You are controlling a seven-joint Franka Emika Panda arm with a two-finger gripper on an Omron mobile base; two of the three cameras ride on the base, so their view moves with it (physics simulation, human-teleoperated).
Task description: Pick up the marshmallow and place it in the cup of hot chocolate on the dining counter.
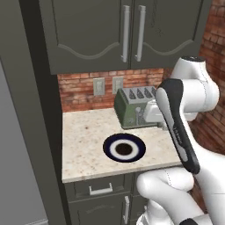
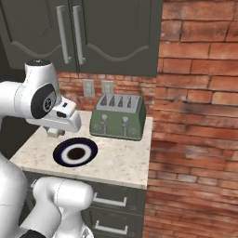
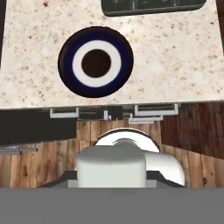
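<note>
Between the dark fingertips at the bottom of the hand view sits the marshmallow (image 3: 111,168), a pale soft-edged block pinched in the claw (image 3: 111,183), whose jaws are drawn in tight against its sides. Below the hand in that view lies the round dark-blue-and-white plate (image 3: 96,61) with a dark centre, flat on the speckled beige desk (image 3: 183,65), near its front edge. Past the plate, toward the wall, stands a green toaster (image 2: 118,117) with slots on top and levers on its front, only a small gap from the plate. From the right base view the claw (image 2: 55,132) hangs high up, in front of the desk's front edge. Dark drawers (image 1: 100,188) with pale handles run under the desk, dark cupboards (image 1: 118,30) hang above it, and a brick wall (image 2: 195,116) closes its right side
</note>
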